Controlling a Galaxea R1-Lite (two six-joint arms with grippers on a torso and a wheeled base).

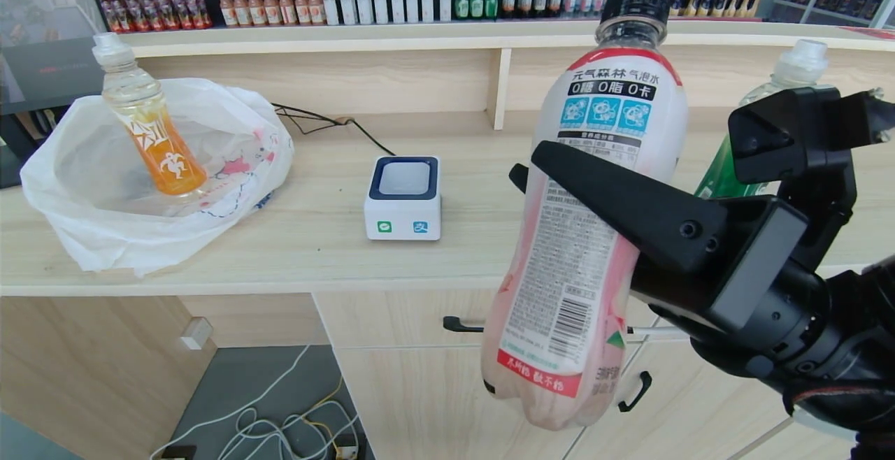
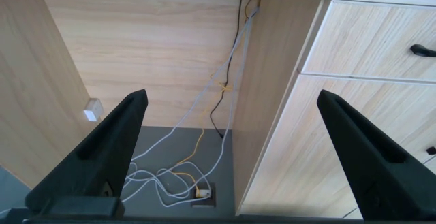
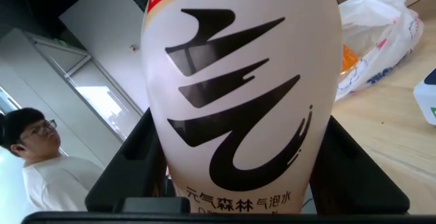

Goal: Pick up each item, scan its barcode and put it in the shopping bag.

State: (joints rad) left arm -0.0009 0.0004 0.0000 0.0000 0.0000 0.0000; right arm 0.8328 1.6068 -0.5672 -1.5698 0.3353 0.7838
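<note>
Pink plastic bottle [image 1: 559,292], probably full, heavy and slick, sits pinched at mid-body by the right gripper [image 1: 529,165], scanner [image 1: 403,198] off to its left.

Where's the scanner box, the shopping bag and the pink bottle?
scanner [image 1: 403,179], head view, on its grey top window.
shopping bag [image 1: 105,236], head view, on its near white wall.
pink bottle [image 1: 559,264], head view, on the printed label.
</note>
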